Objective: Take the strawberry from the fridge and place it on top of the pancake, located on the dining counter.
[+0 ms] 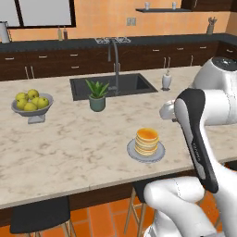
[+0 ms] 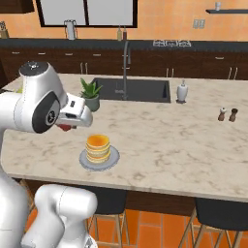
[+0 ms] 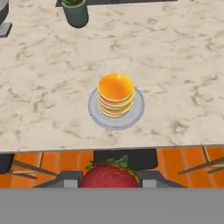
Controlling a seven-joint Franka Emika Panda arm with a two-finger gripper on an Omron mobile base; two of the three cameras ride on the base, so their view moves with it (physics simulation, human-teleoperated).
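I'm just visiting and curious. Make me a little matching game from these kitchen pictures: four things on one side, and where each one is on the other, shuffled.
Things:
1. strawberry
2. pancake
3. potted plant
4. fruit bowl

Places:
A. beside the sink
B. on a grey plate near the counter's front edge
C. between the gripper's fingers
D. far left of the counter in the left base view

Pairs: 1-C, 2-B, 3-A, 4-D

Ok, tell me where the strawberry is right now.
The strawberry sits held in the gripper at the bottom centre of the hand view, short of the counter edge, with the pancake ahead.
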